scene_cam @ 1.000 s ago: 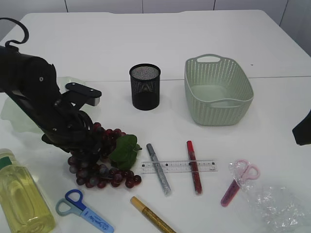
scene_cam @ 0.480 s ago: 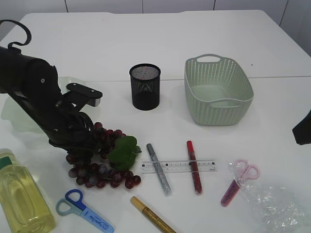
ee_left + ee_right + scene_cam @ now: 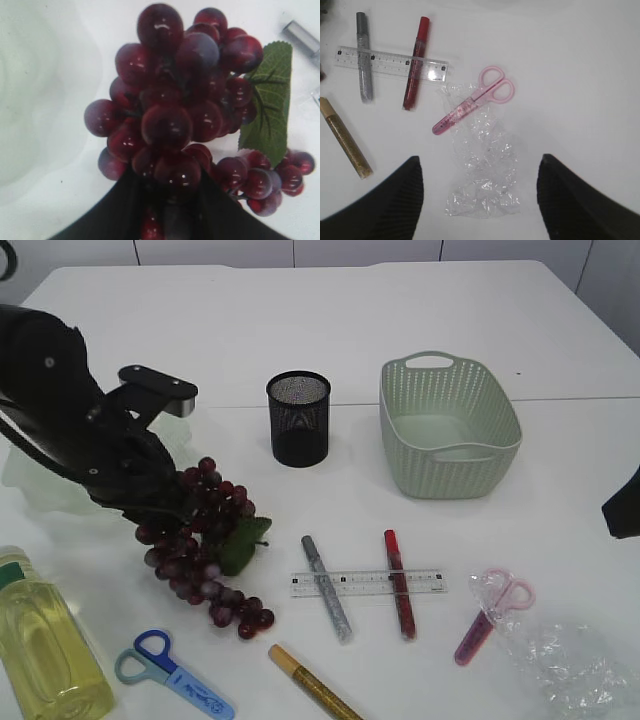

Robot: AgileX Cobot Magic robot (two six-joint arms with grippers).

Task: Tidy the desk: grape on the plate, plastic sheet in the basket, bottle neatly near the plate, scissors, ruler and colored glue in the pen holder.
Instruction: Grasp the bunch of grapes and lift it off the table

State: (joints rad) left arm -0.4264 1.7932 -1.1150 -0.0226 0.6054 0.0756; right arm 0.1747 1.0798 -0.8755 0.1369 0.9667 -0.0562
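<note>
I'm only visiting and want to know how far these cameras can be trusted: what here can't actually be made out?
- Plate: exterior view, mostly hidden behind the left arm; left wrist view shows only a blurred pale edge.
- Left gripper's jaws: buried among the grapes in the left wrist view, so their contact is unseen.
- Bottle: exterior view, cut off by the frame's corner.
- Ruler markings: too small to read.
- Right arm: only a dark sliver at the exterior view's edge.

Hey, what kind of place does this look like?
Likely a staged desk-tidying setup on a white table: a mesh pen holder, a ruler, blue scissors and a green basket.
</note>
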